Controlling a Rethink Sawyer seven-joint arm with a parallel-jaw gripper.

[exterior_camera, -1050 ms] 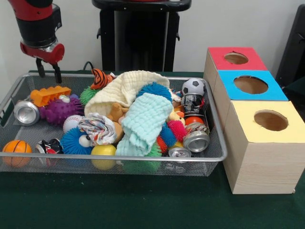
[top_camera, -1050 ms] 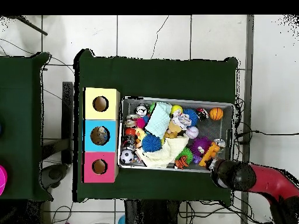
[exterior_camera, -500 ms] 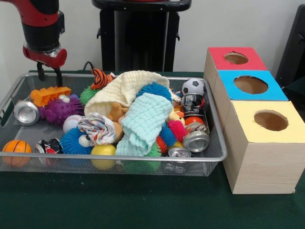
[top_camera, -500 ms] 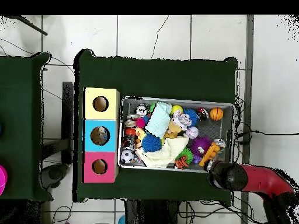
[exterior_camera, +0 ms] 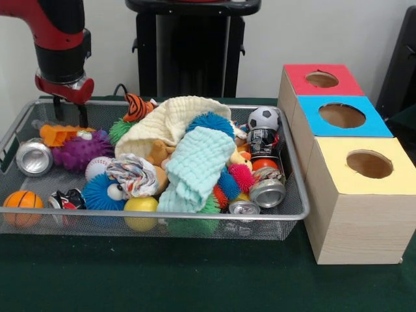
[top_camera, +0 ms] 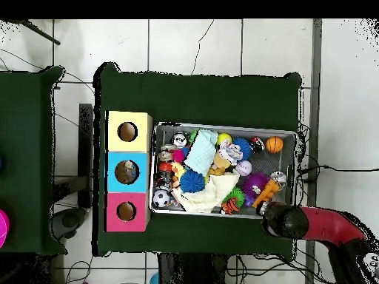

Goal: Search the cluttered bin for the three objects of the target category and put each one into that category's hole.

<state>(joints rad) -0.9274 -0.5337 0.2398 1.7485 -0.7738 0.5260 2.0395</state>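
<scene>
Gripper hangs over the far left corner of the wire bin, two dark fingers pointing down with a wide gap between them, gripping nothing.

Directly under the tips lies the orange block toy, its long axis running across the bin, roughly side to side in the front view. Just toward the camera sits the silver can, on its side with its open end facing the camera, touching or nearly touching the purple spiky ball. Target category is not shown; if cans, two more lie at the bin's other end near the yellow box: one can and another by the front rim.

Overhead: gripper's wrist covers the bin corner nearest the robot base, beside the orange toy.

Change over the last second: the gripper has dropped lower; the orange block and silver can have both shifted toward the bin's left end.
</scene>
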